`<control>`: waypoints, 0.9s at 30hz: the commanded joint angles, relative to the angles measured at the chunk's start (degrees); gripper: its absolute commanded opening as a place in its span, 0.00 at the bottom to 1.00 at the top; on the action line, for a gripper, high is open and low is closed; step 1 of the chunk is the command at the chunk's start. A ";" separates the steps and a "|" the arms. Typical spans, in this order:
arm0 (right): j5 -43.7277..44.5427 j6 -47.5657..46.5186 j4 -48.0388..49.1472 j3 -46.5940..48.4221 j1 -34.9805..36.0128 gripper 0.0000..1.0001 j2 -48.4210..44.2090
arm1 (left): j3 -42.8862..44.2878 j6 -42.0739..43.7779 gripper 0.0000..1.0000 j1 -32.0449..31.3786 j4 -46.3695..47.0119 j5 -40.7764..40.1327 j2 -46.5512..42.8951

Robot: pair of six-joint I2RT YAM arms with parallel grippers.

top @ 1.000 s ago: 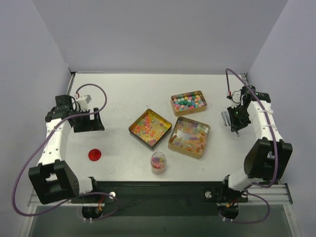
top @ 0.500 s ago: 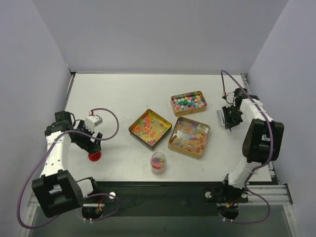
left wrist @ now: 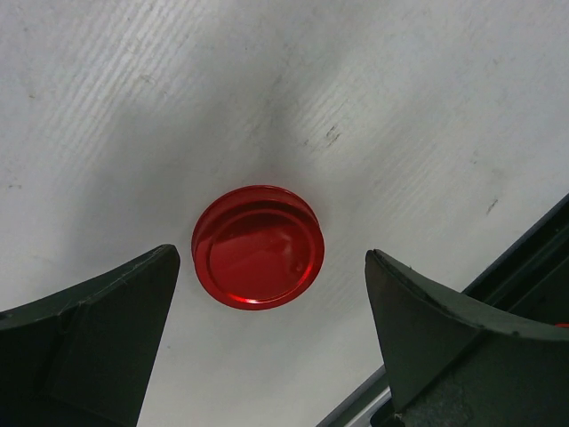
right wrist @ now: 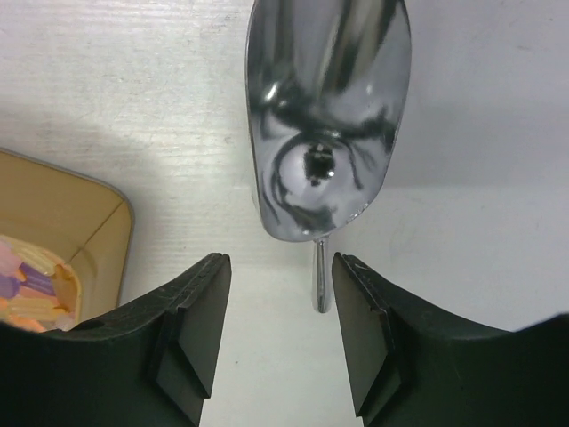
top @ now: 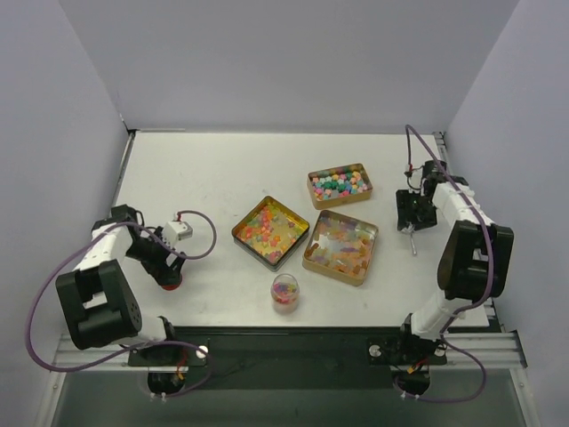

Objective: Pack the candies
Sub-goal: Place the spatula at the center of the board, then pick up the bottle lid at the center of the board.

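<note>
At the lower left of the overhead view, the left hand [left wrist: 271, 256] is held low over the red lid [left wrist: 258, 247], its fingers spread wide to either side and grasping nothing. The lid is seen lying flat on the white surface [top: 222, 169], clear of both fingers. A risk is judged here: the lid is low and slick, so if one finger meets it first it may be shoved toward the near edge rather than pinched.

Toward the middle, the candies [top: 340, 183] are found where they have to be taken from: heaped in the diamond-set tin [top: 254, 250], the upper tin [top: 343, 201] and the lower tin [top: 333, 272]. A few are also seen in the small open jar [top: 285, 292] below them. The jar is narrow and stands alone, so it could be toppled by a careless sweep.

At the right, the right hand [right wrist: 280, 267] is seen released, its fingers parted on either side of the thin handle [right wrist: 320, 285] of the metal scoop [right wrist: 327, 107]. The handle is touched by neither finger. The scoop's bowl is empty and points to the top of the wrist view. Should the fingers be closed off-centre, the slim handle could be rolled or let slip. The lower tin's corner lies just beside the hand, so it could be knocked and sweets scattered.
</note>
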 commanded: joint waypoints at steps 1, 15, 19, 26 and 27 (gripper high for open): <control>-1.71 4.89 -1.26 -0.60 0.09 0.51 -6.91 | 2.35 5.46 0.97 0.13 -0.61 -3.50 3.16; -1.27 3.49 -0.82 2.90 0.09 0.51 -5.60 | -6.09 7.05 0.90 -2.24 7.30 -7.64 -1.06; -1.36 3.58 -0.82 4.49 0.01 0.51 -4.81 | -6.62 6.35 0.87 -4.27 8.79 -9.49 -0.71; -1.88 3.32 -0.73 3.36 0.09 0.51 -5.25 | -5.65 5.73 0.72 -6.02 7.57 -9.84 0.79; -2.06 3.32 -0.82 3.27 0.01 0.51 -5.42 | -5.82 5.99 0.70 -5.94 7.39 -10.19 0.35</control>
